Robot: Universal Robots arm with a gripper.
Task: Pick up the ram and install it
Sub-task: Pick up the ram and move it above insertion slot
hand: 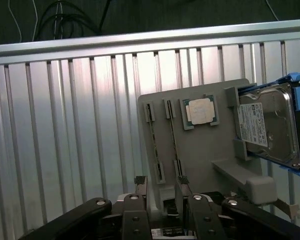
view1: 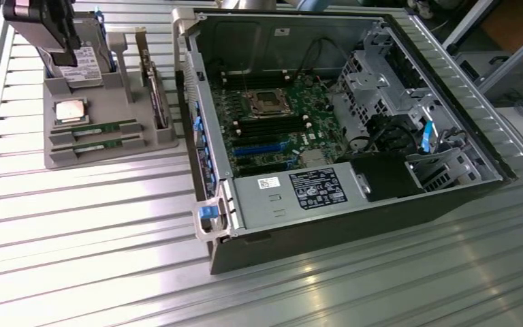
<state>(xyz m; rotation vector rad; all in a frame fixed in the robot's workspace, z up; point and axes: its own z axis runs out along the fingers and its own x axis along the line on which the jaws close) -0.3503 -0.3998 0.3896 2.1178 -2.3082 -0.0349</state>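
Exterior view: the gripper (view1: 60,48) hangs over the hard drive (view1: 84,60) at one end of the grey holder (view1: 116,102). The ram (view1: 93,127) sits in a slot at the opposite end. Wrist view: the fingers (hand: 140,185) stand apart, holding nothing, with the ram (hand: 173,140) slotted just beyond them.

The black metal tool (hand: 161,184) is cut off by the picture's edge in the wrist view, so just its 2 fingers and the jointed arms behind them show. It hides the near end of the grey plastic holder (hand: 205,150). The 2 long green ram sticks (hand: 155,145) show only their thin edges, and their chips cannot be seen. The silver hard drive with a white label (hand: 270,120) runs off the picture's edge, and its words are too small to read. In the exterior view the tool covers part of that hard drive, and the top edge cuts the tool off.
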